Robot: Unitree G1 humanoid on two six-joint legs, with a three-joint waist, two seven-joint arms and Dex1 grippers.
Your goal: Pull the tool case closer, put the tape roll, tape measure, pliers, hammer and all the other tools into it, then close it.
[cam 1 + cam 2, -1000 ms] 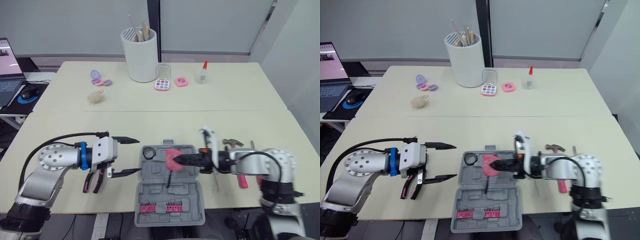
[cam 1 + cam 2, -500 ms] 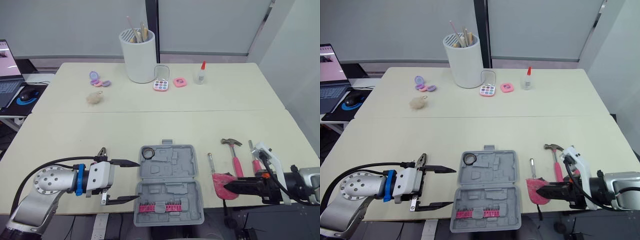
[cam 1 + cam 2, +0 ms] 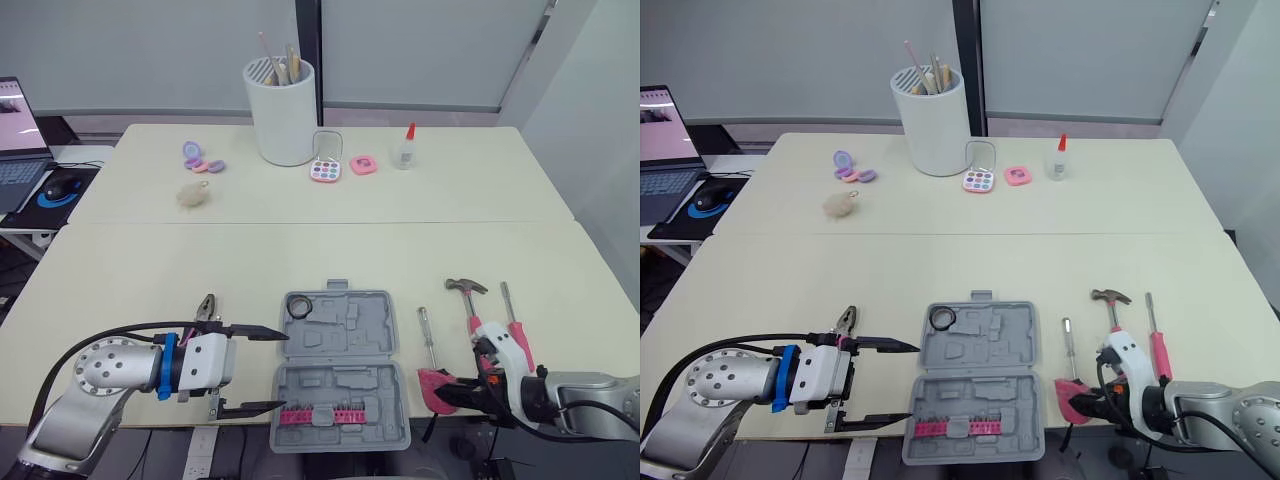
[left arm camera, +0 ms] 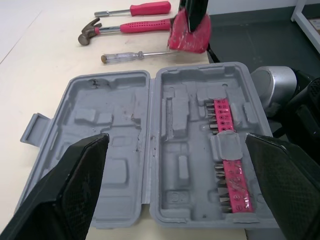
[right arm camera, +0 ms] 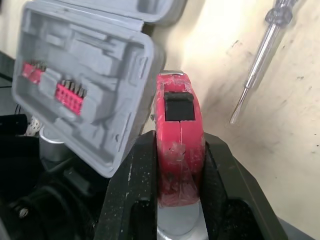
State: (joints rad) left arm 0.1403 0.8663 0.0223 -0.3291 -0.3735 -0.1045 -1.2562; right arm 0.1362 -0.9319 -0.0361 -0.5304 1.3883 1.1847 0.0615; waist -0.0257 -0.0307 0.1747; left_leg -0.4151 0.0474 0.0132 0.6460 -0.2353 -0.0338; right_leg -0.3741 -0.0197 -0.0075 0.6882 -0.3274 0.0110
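Tape measure [image 5: 179, 150] gripped in R jaws beside tool case [image 3: 362, 322].

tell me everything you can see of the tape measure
The tape measure has a red, rounded, plastic-looking body, scuffed, with a black square button on its narrow edge. The right gripper clamps it by its flat sides, just right of the open tool case's near corner, at the table's front edge, close to the clear-handled screwdriver. Whether it rests on the table cannot be told.
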